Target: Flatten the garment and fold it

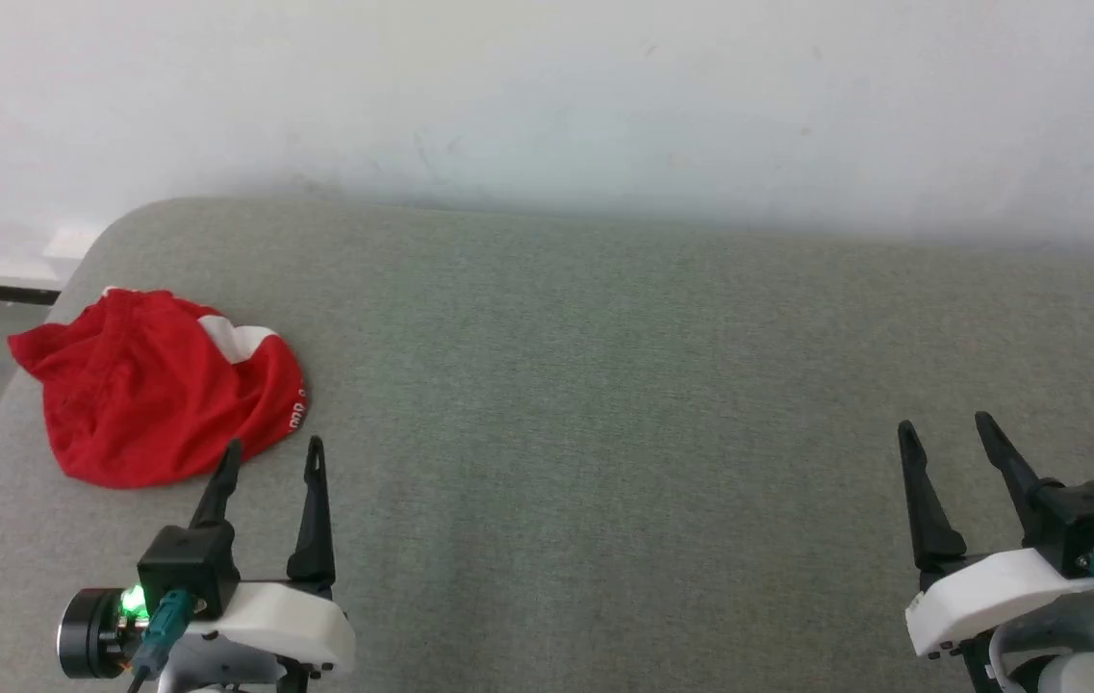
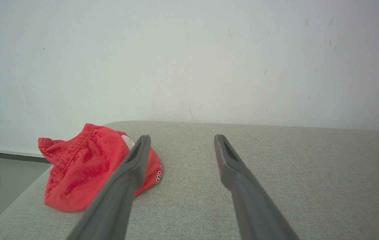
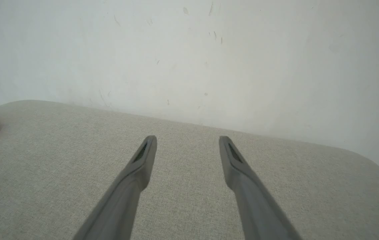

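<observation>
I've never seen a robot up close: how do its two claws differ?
The left gripper hangs beside the crumpled red shorts; the right gripper is far from them, over bare grey cushion. The left gripper leans slightly right in the head view; the right gripper leans left. Both are open and empty.

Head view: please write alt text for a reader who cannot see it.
A crumpled red garment lies near the left end of a grey padded surface before a white wall. The open left gripper is close in front of it; the open right gripper is far to the right.
</observation>
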Available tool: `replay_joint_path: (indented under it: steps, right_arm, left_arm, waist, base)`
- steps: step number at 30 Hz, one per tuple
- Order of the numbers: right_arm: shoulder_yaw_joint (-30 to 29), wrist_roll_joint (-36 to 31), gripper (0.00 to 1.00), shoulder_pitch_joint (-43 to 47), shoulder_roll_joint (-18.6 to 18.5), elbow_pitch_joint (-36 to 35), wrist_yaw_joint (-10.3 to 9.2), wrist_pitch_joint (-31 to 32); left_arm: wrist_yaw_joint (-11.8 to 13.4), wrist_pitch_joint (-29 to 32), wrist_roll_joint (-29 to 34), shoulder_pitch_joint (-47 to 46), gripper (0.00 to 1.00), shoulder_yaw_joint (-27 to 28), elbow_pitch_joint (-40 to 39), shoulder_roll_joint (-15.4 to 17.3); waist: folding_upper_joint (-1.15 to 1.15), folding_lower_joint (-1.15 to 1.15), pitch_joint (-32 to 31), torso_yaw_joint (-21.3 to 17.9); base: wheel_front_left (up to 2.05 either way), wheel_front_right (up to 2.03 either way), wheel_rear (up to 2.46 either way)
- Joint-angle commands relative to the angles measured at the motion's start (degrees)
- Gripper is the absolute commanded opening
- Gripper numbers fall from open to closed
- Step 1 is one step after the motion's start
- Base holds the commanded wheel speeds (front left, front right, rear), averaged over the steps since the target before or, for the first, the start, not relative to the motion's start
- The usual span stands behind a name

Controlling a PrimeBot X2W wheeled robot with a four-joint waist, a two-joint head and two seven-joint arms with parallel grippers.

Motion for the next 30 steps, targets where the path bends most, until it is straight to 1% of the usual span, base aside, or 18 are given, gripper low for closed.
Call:
replay_joint_path:
  steps: [1,30]
  right_arm:
    - [0.1,-0.2,1.00,-0.2,0.1,0.3,-0.05,-0.7]
    - [1.5,-0.6,1.00,0.5,0.1,2.4,-0.07,-4.1]
  left_arm:
    - [-0.5,-0.6,-0.3,0.6,1.00,0.3,-0.3,0.0]
    - [-1.5,-4.0,-1.2,2.8,1.00,1.3,0.0,-0.2]
  waist:
    - [0.00,0.00,0.0,1.3]
    - [0.00,0.00,-0.5,13.7]
  base:
    - [0.00,0.00,0.00]
    - [0.00,0.00,0.00]
